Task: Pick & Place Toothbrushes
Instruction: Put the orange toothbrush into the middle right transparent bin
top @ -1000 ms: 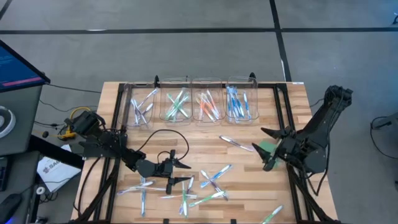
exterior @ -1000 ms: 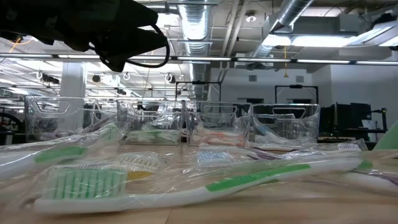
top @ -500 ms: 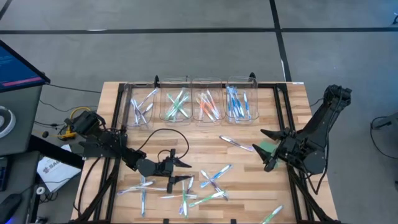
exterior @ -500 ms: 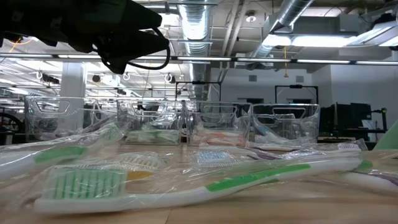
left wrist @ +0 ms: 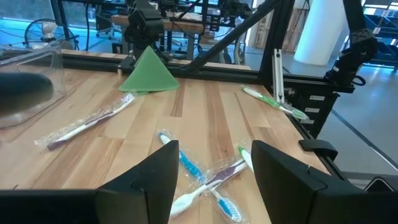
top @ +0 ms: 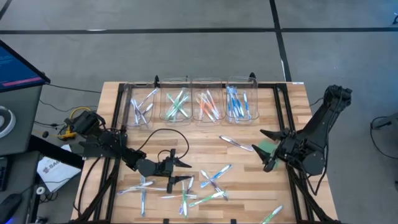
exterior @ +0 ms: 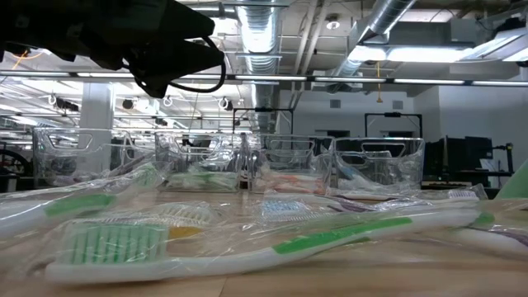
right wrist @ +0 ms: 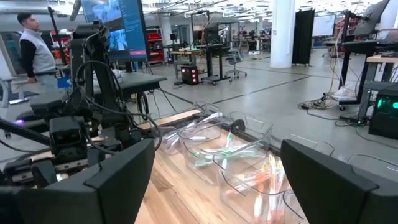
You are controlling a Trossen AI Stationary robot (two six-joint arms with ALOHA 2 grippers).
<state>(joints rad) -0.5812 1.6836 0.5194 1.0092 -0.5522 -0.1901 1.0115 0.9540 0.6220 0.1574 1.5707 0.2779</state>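
Ready to grab a toothbrush

My left gripper [top: 180, 172] hangs open above the toothbrushes [top: 211, 180] piled on the table [top: 249, 168]; my right gripper [top: 266, 149] waits open. Crossed brushes might snag together.

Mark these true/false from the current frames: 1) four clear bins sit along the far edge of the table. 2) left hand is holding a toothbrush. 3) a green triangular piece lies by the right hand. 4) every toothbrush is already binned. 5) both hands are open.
1) True. Four clear bins stand in a row at the table's far edge, each with toothbrushes inside.
2) False. The left hand is open and empty above the loose toothbrushes.
3) True. The green triangular piece lies on the table right at the right hand.
4) False. Many still lie loose on the wooden table, mostly near the front edge.
5) True. Neither holds anything.
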